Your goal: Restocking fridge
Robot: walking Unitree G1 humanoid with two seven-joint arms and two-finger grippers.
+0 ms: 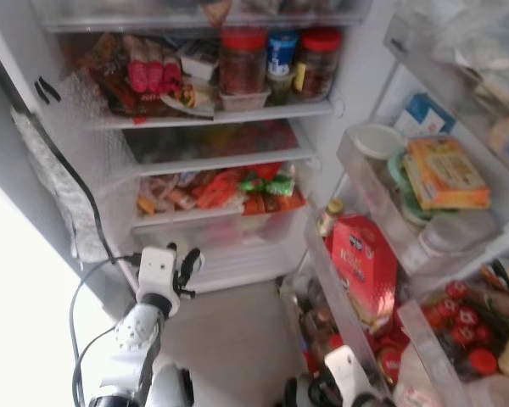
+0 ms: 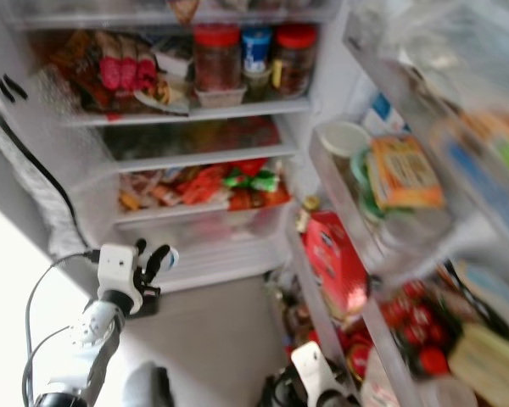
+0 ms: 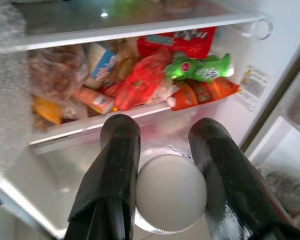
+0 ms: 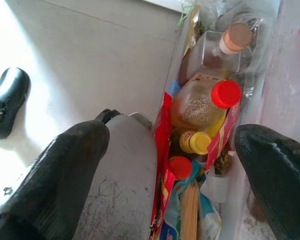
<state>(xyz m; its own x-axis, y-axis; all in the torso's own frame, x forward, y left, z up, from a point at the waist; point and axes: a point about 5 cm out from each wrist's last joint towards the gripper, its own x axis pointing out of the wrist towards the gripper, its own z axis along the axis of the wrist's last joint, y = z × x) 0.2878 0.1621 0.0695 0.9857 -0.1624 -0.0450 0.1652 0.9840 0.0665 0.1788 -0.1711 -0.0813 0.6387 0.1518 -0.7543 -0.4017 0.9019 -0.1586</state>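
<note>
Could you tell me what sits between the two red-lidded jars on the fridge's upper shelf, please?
A blue-lidded jar stands between the left red-lidded jar and the right red-lidded jar, as both eye views show.

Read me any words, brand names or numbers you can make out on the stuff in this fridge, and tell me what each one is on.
None can be read.
Red box in the door shelf: white lettering, too blurred.
Yellow box higher in the door: print blurred.
Green packet on the lower shelf: red logo, too small.
Red packet behind it: white letters, blurred.
White cap in the left hand: no print visible.
</note>
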